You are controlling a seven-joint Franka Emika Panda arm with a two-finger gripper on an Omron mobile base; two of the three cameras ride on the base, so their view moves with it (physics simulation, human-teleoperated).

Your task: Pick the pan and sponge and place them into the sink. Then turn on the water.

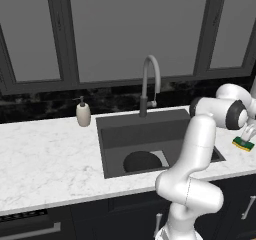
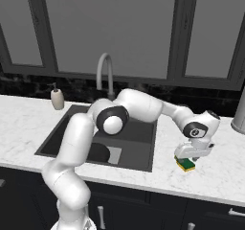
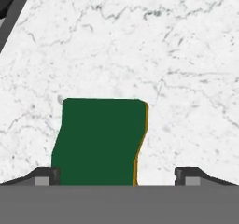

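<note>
The black pan (image 1: pixel 142 161) lies on the floor of the dark-grey sink (image 1: pixel 135 129), beside the pale drain plate; its handle is hidden by my arm. It also shows as the dark round pan (image 2: pixel 98 152) in the sink (image 2: pixel 139 128). The sponge (image 3: pixel 98 141), green side up with a thin yellow edge, rests on the marble counter right of the sink. My gripper (image 3: pixel 116 174) stands open straddling it: the left finger is at the sponge's edge and the right finger is apart from it. From the sides, the gripper (image 2: pixel 187 158) hangs just over the sponge (image 2: pixel 185 165), and the sponge (image 1: pixel 243 144) sits under the hand. No water runs from the faucet (image 1: pixel 150 79).
A soap dispenser (image 1: pixel 83 113) stands on the counter left of the sink, near the dark backsplash. A grey metal vessel (image 2: pixel 239 114) stands at the far right. The counter's front edge runs close in front of the sponge. My own arm arches across the sink's right half.
</note>
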